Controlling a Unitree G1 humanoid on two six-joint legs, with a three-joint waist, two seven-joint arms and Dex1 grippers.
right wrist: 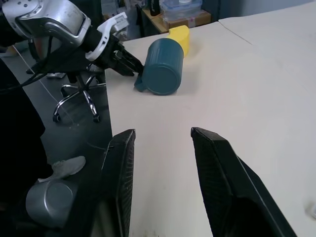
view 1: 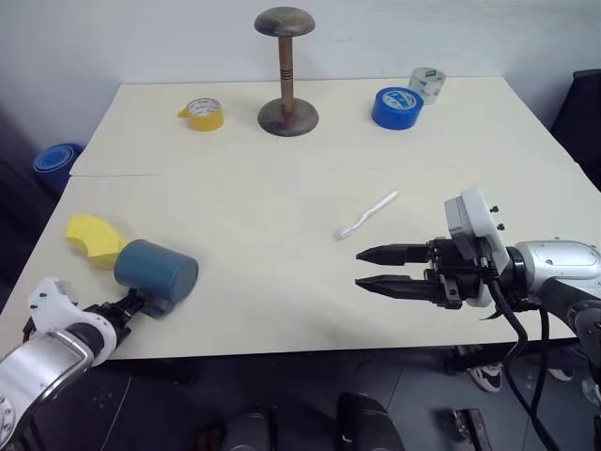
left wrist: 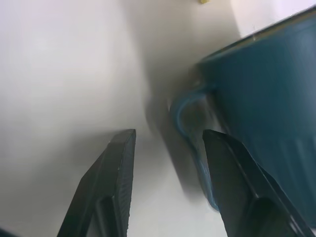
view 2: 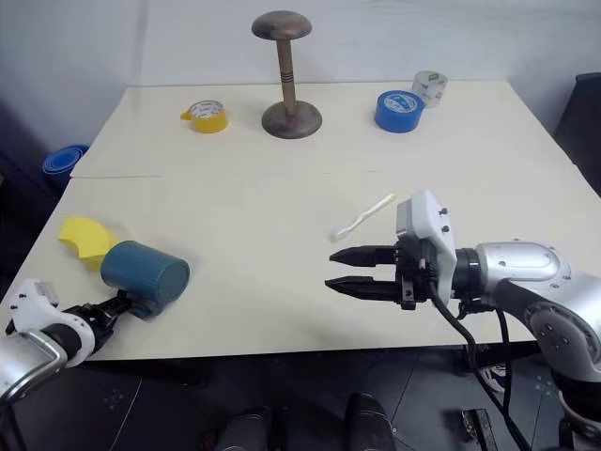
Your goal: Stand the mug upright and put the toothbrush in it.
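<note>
**Mug still down, toothbrush untouched**

So far neither step is finished. The mug (view 1: 156, 268) lies on its side near the counter's (view 1: 282, 188) 8 o'clock corner, its base toward the centre and its mouth toward a yellow wedge-shaped block (view 1: 92, 237) just beside it. The left end effector (view 1: 136, 303) sits at the mug's loop handle (left wrist: 190, 143), fingers parted around it; one finger (left wrist: 232, 173) lies against the handle, but the views do not settle whether it is gripped. The toothbrush (view 1: 366, 215) lies flat near mid-counter, toward 3 o'clock, well apart from the mug. The right end effector (view 1: 376, 268) hovers just on the near side of it, fingers partly open and empty. Tipping the mug upright and dropping the toothbrush in are both left to do.
</note>
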